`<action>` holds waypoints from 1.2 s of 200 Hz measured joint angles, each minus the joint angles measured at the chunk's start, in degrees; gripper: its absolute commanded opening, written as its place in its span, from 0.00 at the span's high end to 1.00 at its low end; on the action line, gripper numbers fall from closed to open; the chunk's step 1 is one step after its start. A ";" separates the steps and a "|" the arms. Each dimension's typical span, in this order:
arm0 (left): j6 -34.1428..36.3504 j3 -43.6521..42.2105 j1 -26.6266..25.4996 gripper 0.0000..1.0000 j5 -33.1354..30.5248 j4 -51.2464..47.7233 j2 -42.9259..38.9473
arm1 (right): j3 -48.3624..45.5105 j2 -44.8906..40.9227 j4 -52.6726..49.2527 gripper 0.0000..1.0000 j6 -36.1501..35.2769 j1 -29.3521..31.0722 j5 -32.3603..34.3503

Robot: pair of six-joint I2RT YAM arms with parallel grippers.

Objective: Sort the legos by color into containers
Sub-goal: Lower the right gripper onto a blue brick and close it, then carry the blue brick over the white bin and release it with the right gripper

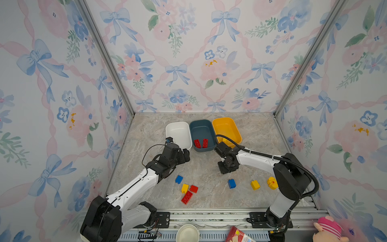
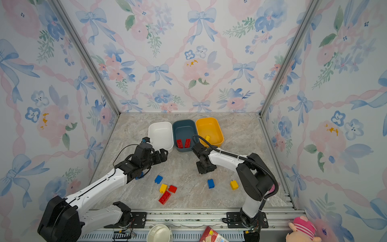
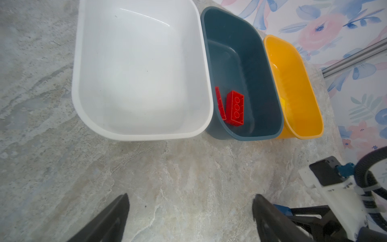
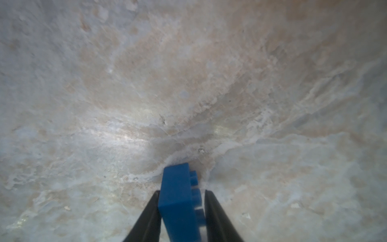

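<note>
Three containers stand in a row at the back: white, dark teal holding two red legos, and yellow holding a yellow lego. My right gripper points down at the table in front of the teal tub, shut on a blue lego that rests on the surface. Over bare table before the white tub, my left gripper is open and holds nothing. Loose legos lie nearer the front: blue, yellow, two red, blue, yellow, rounded yellow.
Another blue lego peeks out under the left arm. Flowered walls close in the table on three sides. Beyond the front rail sit a paper cup, a red packet and a pink plush toy.
</note>
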 measured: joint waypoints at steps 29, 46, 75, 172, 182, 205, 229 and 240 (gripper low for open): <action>-0.17 -0.85 0.39 0.06 0.22 0.02 -0.57 | 0.00 0.02 0.00 0.75 0.02 0.00 0.02; -0.17 -1.20 0.59 0.06 0.39 0.00 -1.25 | 0.00 0.02 0.02 0.76 0.04 0.00 0.20; -0.20 -1.49 0.87 0.05 0.59 0.02 -2.01 | 0.20 0.00 -0.04 0.77 0.15 0.15 0.20; -0.17 -3.56 2.71 0.04 1.53 0.04 -4.72 | 11.41 -0.15 -0.26 0.77 1.01 3.19 -0.74; -0.17 -3.76 2.86 0.04 1.73 0.02 -4.96 | 13.05 -0.11 -0.22 0.77 1.05 3.61 -1.05; -0.20 -4.26 3.10 0.03 1.95 0.02 -5.33 | 17.42 0.81 0.39 0.77 1.25 4.48 -1.77; -0.17 -4.63 3.21 0.03 2.27 0.04 -5.70 | 21.57 3.48 1.92 0.77 1.55 5.11 -2.71; -0.17 -4.79 3.39 0.03 2.36 0.02 -5.90 | 23.26 5.03 2.69 0.77 1.68 5.27 -3.13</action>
